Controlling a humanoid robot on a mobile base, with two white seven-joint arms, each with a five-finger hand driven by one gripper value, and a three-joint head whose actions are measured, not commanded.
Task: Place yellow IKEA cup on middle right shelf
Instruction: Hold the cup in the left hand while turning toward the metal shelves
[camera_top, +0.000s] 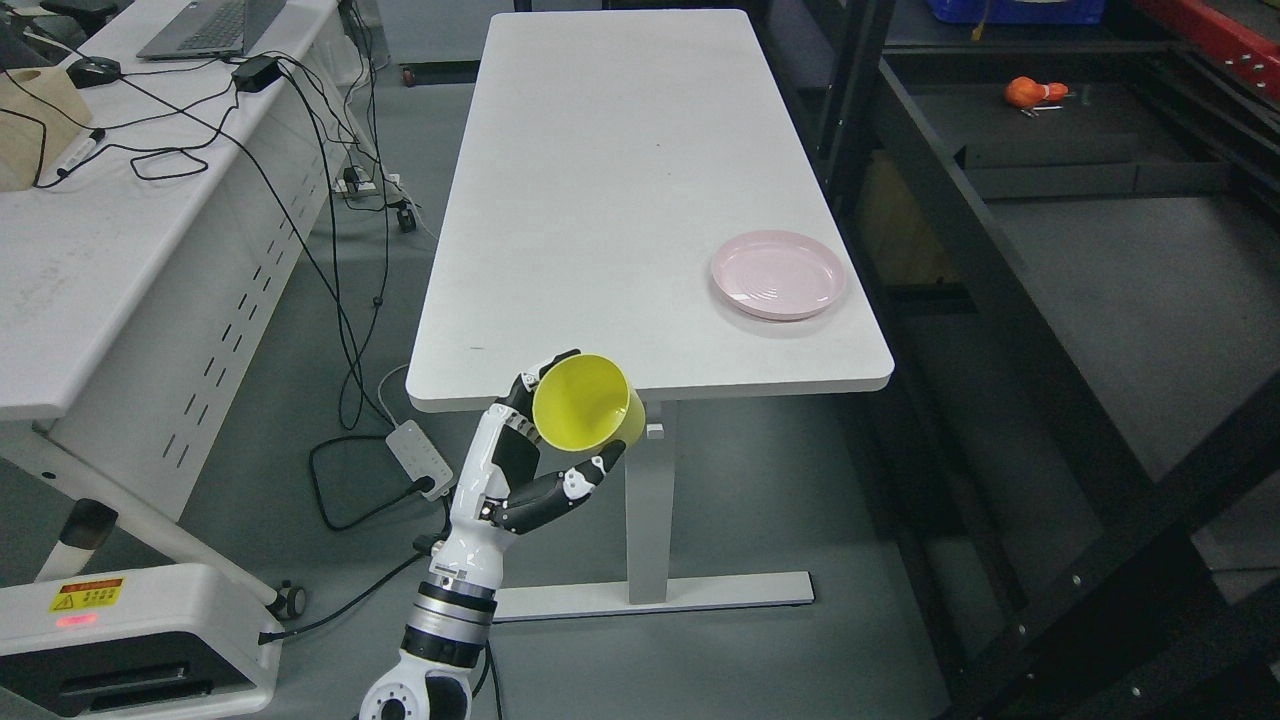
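My left hand (560, 440) rises from the bottom edge, left of the middle, and is shut on the yellow cup (588, 402). The cup is tilted, its open mouth facing up and toward me, held in the air just in front of the white table's near edge (650, 385). Fingers wrap its left side and the thumb presses under it. The black shelf unit (1000, 270) stands to the right of the table, well apart from the hand. My right arm does not show.
A pink plate (779, 273) lies on the table near its right edge. An orange object (1030, 92) rests on a far shelf board. A desk with a laptop and cables (200, 120) stands at the left; a power strip (420, 458) lies on the floor.
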